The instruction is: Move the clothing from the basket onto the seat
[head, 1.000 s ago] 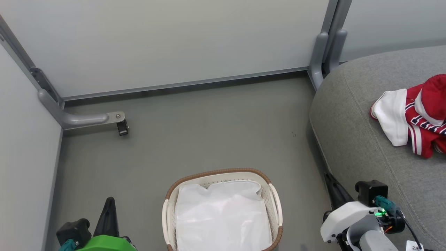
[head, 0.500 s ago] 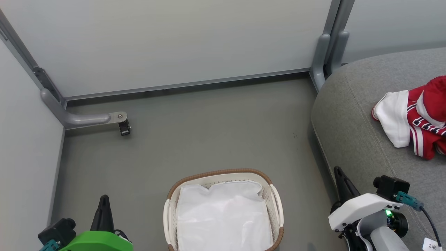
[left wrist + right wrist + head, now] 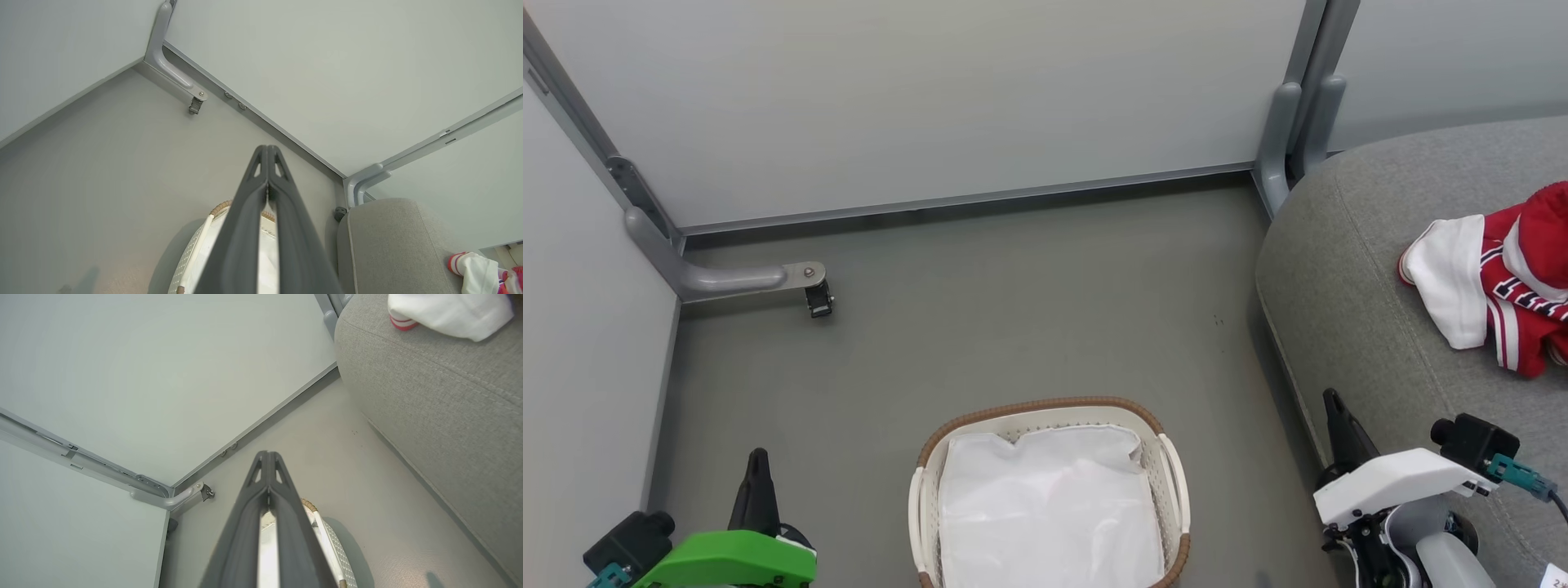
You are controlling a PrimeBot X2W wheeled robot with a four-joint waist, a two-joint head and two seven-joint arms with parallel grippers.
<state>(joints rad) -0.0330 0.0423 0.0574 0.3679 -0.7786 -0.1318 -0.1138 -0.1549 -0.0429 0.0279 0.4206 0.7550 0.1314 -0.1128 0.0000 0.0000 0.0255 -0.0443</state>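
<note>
Head view: clothing (image 3: 1503, 286), red w/ white stripes + a white inner side turned out, lies bunched at the right edge of the frame. It's on the seat (image 3: 1347, 269), well apart from the basket (image 3: 1045, 403) at bottom centre. Basket holds a plain white sheet (image 3: 1049, 514) across its whole inside. No red shows there, tho I can't tell what's under the sheet, so the task looks done or close to it.

My left gripper (image 3: 759, 459) sits lower left over bare floor (image 3: 1013, 310). My right gripper (image 3: 1333, 402) sits lower right, near the seat's edge. Both have fingers pressed together w/ nothing between them; each wrist view shows the two dark fingers meeting at the tips.

Handling, my guess: jersey-type fabric, so light, soft, limp, no stiffness. It'll sag + trail from whatever spot I pinch, and a smooth sports knit prob. slips out of a shallow grip. Not fragile, so a firm squeeze is fine. Best hold = a thick fold or hump in the pile, e.g. the red bulge at the top. The thin white hem would just peel up one layer. If more lies under the sheet, I'd pinch red fabric only, not the sheet.
</note>
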